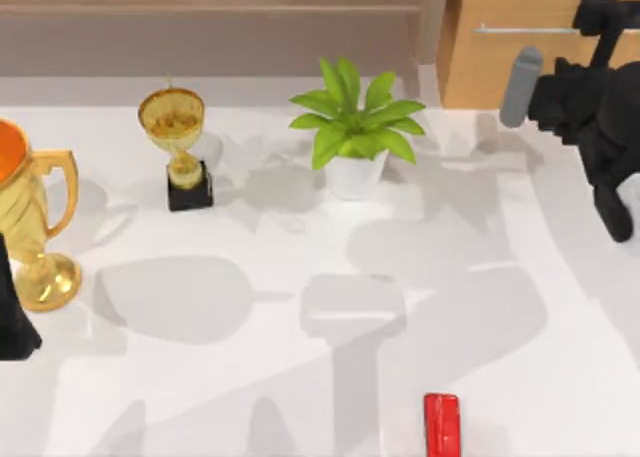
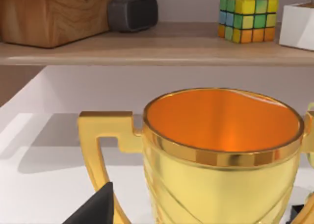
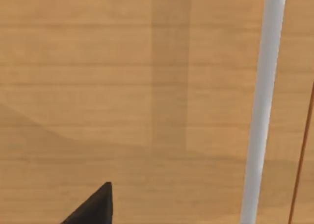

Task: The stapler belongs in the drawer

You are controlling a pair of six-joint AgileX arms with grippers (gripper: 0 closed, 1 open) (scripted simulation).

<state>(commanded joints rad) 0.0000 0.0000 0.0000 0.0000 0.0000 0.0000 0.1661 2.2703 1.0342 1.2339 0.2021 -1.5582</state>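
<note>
the stapler [image 1: 441,424], a small glossy red bar, lies flat on the white table [image 1: 500,327] at the near edge, right of centre, with nothing touching it. it is well apart from both arms and from the drawer.

at the near left edge of the table the left arm's gripper [image 1: 14,322] sits parked just beside a large gold trophy cup [image 1: 30,222]; whether its pincer is released or clenched cannot be told. the left wrist view looks straight at that cup [image 2: 221,155], showing its orange interior and one squared handle.

further back stand a small gold trophy on a black base [image 1: 178,147] and, right of it, a potted plant in a white pot [image 1: 355,127], the two well apart.

at the far left runs a brown shelf [image 1: 220,7]; the left wrist view shows on it a wooden block [image 2: 54,13], a dark grey speaker-like box [image 2: 132,12], a coloured puzzle cube [image 2: 248,18] and a white box [image 2: 297,25].

at the far right the drawer [image 1: 520,57] is closed, its light tan front bearing a thin silver bar handle [image 1: 525,29]. the right arm's gripper [image 1: 600,22] is partway along that handle. the right wrist view shows the drawer front [image 3: 122,87] close up with the handle [image 3: 262,106] beside one dark fingertip [image 3: 95,207]; the pincer's state cannot be told.
</note>
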